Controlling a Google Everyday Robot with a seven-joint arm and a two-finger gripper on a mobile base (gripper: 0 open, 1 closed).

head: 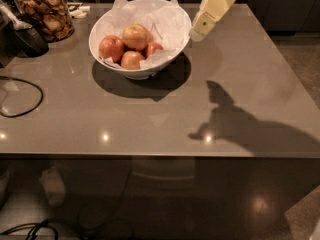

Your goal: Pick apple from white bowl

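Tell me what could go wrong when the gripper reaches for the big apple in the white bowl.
The gripper hangs beside the white bowl's right rim; coming in low, it may knock the rim. The apple rests against three smaller apples, so they may be pushed or grabbed instead. The crumpled paper may catch too.

Kitchen: snack jar (47, 13), countertop (150, 121) beneath gripper (198, 30)

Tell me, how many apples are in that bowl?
4, all in the bowl: pale apple at the back, red ones left, front, right; paper may hide more. Pincer hovers near the rim.
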